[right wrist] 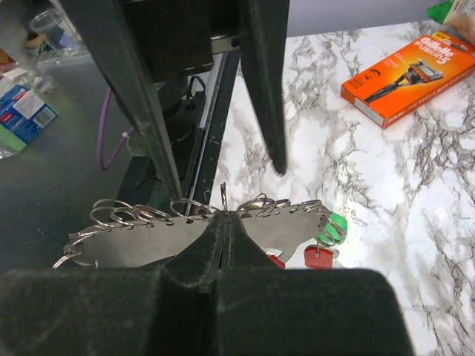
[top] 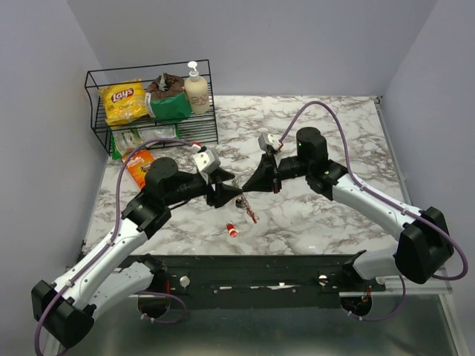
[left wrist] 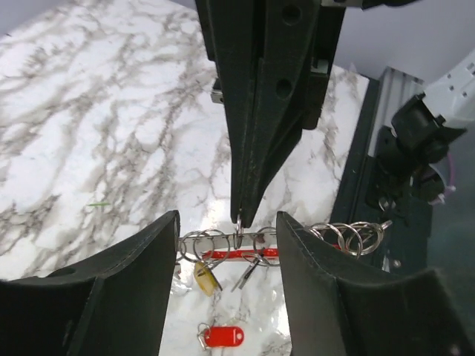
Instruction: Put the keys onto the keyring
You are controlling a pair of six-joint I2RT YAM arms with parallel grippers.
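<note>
The keyring [left wrist: 230,254], a silvery bar carrying several metal rings, hangs above the marble table between the two arms [top: 249,208]. My right gripper [right wrist: 223,215] is shut on one upright ring of the keyring [right wrist: 148,245]; in the left wrist view its black fingers [left wrist: 252,148] come down from above. My left gripper [left wrist: 226,248] is open, its fingers either side of the keyring and not touching it. A yellow-headed key [left wrist: 204,276] dangles from the rings, and so do a green one [right wrist: 334,226] and a red one [right wrist: 318,256]. A loose red key [top: 232,230] lies on the table below.
A black wire basket [top: 96,111] at the back left holds a Lays bag [top: 123,100], a green packet and a soap bottle [top: 196,89]. An orange razor box [top: 139,165] lies beside the left arm. A black rail [top: 260,271] runs along the table's near edge.
</note>
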